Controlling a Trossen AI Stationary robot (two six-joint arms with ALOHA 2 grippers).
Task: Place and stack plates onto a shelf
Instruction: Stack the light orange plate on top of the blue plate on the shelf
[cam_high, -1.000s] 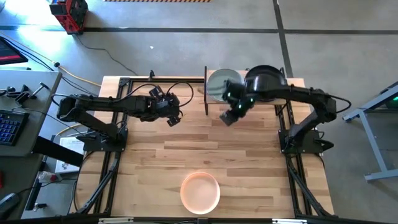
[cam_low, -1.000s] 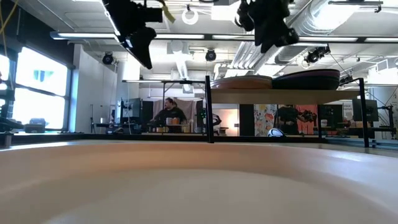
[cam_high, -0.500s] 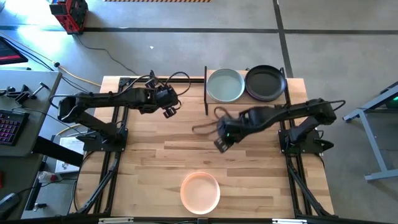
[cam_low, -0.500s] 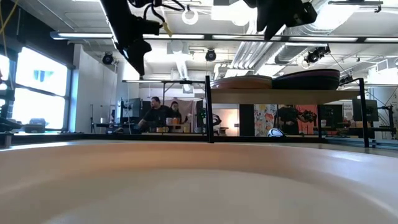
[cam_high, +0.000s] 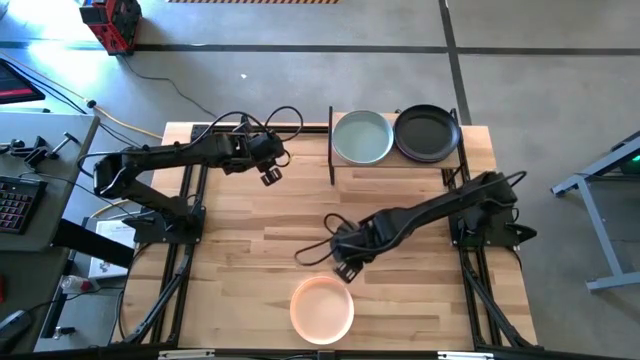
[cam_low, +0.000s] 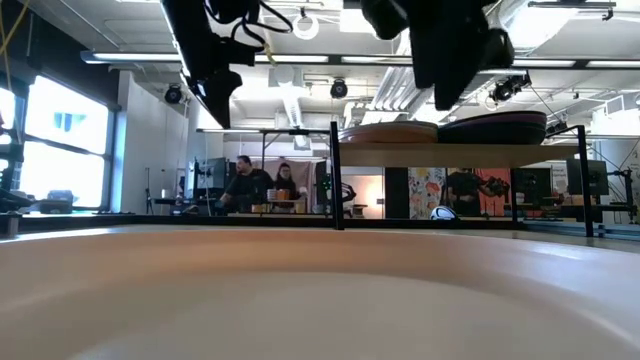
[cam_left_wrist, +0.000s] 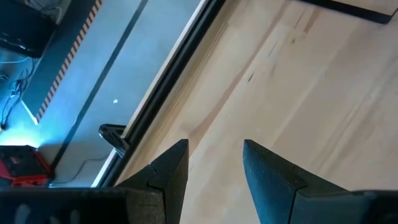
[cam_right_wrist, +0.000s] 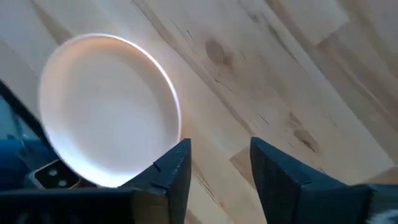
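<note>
A peach-pink plate (cam_high: 322, 308) lies flat near the table's near edge; it shows large in the right wrist view (cam_right_wrist: 109, 143) and fills the bottom of the low view (cam_low: 320, 300). My right gripper (cam_high: 345, 268) hovers open just beyond the plate's far rim, touching nothing (cam_right_wrist: 214, 163). The shelf (cam_high: 395, 162) stands at the far edge on black posts. On it rest a stack topped by a sage green plate (cam_high: 362, 137) and one topped by a black plate (cam_high: 427, 133). My left gripper (cam_high: 270, 175) is open above the far-left table (cam_left_wrist: 214, 160).
Bare wood lies between the shelf and the peach-pink plate. The shelf's black post (cam_high: 331, 145) stands near the left gripper. In the low view, people (cam_low: 262, 182) sit in the room far behind the table. A desk with a keyboard (cam_high: 12, 205) stands beyond the table's left side.
My right gripper has swung away from the shelf and travelled toward the table's near edge, nearing the peach-pink plate's far rim. My left gripper has drifted a little toward the far edge. The plates have stayed where they were.
</note>
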